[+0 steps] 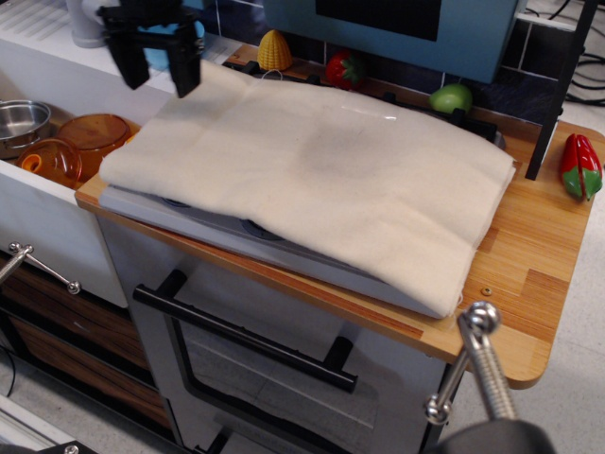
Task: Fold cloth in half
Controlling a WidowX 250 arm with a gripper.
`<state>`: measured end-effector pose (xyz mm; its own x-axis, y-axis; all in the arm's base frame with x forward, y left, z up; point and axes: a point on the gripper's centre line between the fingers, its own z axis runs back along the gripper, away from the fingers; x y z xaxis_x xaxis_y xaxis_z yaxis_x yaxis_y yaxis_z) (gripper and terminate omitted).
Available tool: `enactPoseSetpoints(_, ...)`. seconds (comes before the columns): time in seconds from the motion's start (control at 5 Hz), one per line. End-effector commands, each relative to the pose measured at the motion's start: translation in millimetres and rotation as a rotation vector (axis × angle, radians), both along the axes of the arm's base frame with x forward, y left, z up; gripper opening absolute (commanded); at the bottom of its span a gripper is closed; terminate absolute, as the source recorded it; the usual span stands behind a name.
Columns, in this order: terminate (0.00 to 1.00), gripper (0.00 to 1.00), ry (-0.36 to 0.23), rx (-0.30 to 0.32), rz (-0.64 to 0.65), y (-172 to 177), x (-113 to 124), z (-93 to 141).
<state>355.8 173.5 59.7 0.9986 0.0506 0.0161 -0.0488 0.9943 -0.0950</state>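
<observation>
The cloth (312, 180) lies spread on top of the toy stove, covering almost the whole cooking surface. It is cream in colour, thick, and shows more than one layer along its near edge and its right edge. A faint grey smudge sits near its middle. Its far left corner reaches toward the sink side, and its near right corner hangs a little over the front of a flat grey-white panel (284, 260) that shows under the cloth along the front.

The gripper (158, 74) is above the far left corner of the cloth, over the edge between the counter and the sink. Its two black fingers (130, 64) point downward and stand apart, with nothing between them. It is not touching the cloth; whether it is directly over the corner or just beside it, the view does not make clear.

The wooden counter (529, 274) is bare to the right of the cloth. A red and green toy pepper (579, 165) lies near its right edge, well apart from the cloth. Behind the cloth, along the back, stand a yellow toy corn (274, 50), a red strawberry (344, 69) and a green round fruit (452, 97).

To the left, in the sink, are a metal pot (21, 125) and orange transparent dishes (76, 147). A blue bowl (175, 43) is partly hidden behind the gripper. Below the counter, the black oven handle (241, 339) is visible.
</observation>
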Motion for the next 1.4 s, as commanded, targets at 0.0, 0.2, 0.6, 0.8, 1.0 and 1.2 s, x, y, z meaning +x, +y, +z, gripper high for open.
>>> enactPoseSetpoints(0.0,0.0,1.0,-0.109,0.101,0.003,5,-2,20)
enactPoseSetpoints(0.2,0.0,1.0,-0.062,0.1,0.019,3,6,9)
enactPoseSetpoints(0.6,0.0,1.0,-0.029,0.141,0.018,-4,7,-17)
enactPoseSetpoints(0.8,0.0,1.0,-0.02,0.148,0.029,-2,12,-29)
enactPoseSetpoints(1.0,0.0,0.0,0.002,0.153,0.037,-3,17,-38)
enactPoseSetpoints(1.2,0.0,0.0,0.0,0.129,0.046,-3,20,-33)
